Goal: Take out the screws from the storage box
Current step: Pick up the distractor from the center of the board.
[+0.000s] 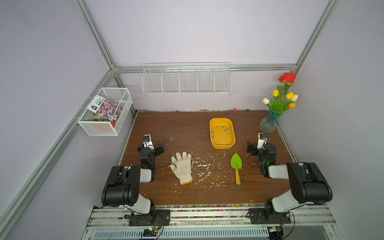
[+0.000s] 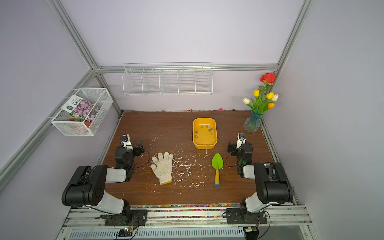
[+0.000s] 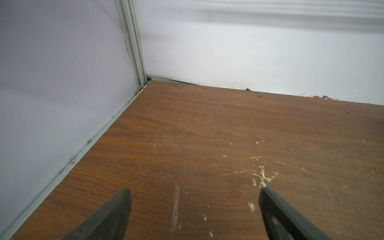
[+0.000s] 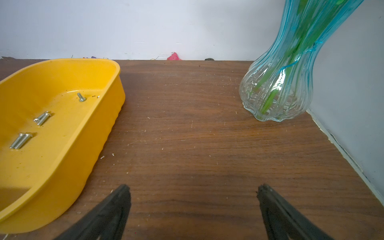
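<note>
Several screws (image 1: pixel 225 129) lie flat on the floor of the yellow box (image 1: pixel 222 146), mostly in its far half; none is out yet. They are too small in both top views for a firm count.

Right gripper (image 4: pixel 193 187): jaws wide apart, empty, held low just beside the box's long wall on the vase (image 4: pixel 276 89) side. Left gripper (image 3: pixel 194 190): jaws wide apart, empty, well apart from the box on the glove (image 1: pixel 182 169) side.

Judged step: approach for a first pick. The right gripper is the better placed. It should lift over the box wall, come down from above, and set the jaws across a shank, not along it. A lone screw near the box's far end is the sound first choice. The others sit in touching pairs, so a wide grasp may take two or flick one away; narrow the opening before descent.

Orientation: the box's long axis runs from the robot towards the back wall (image 4: pixel 145 27). In the right wrist view two pairs lie shank to shank, parallel, at a slant to the box's long wall. The lone screw's shank points towards the box's far end, with its head nearer the robot.
</note>
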Available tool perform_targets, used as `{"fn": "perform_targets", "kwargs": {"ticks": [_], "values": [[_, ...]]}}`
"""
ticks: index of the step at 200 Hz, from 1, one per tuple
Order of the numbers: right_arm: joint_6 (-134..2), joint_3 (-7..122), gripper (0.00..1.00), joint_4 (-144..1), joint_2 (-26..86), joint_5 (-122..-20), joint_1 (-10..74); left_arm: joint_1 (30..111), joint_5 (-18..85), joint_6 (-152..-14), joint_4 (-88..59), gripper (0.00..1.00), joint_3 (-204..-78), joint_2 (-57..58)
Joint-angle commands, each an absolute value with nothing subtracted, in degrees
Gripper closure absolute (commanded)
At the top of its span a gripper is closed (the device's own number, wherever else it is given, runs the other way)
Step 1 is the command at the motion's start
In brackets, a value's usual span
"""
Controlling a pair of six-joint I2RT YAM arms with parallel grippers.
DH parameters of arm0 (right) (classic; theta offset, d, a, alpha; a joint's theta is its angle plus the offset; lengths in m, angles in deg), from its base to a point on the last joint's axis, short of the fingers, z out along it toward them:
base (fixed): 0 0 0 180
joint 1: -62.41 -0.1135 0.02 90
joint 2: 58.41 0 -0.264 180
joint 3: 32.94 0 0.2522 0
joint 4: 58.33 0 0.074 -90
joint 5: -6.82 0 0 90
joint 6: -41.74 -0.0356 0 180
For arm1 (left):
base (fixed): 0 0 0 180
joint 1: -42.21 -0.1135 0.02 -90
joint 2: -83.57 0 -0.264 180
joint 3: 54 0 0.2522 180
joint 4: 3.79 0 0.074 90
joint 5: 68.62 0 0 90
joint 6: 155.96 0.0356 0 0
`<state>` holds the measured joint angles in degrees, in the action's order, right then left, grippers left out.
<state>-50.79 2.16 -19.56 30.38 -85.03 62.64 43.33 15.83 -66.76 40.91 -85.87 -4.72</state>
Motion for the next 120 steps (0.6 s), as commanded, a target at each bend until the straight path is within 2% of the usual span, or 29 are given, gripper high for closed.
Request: {"fn": "perform_targets", "kwargs": {"ticks": [1,93,120], "values": [[-50.65,2.03,0.01,-18.5,30.98,-85.77,62.29,42.91,16.39,-66.82,41.16,0.0,-87.0,-5.16],[-50.66,1.6,0.01,-17.77,30.74,-85.19,62.24,42.98,16.2,-66.54,41.63,0.0,-86.92,-4.97],[-49.7,3.12,0.01,-23.73,26.28,-83.73,62.24,46.51,8.94,-65.08,27.09,0.0,-92.21,2.59]]}}
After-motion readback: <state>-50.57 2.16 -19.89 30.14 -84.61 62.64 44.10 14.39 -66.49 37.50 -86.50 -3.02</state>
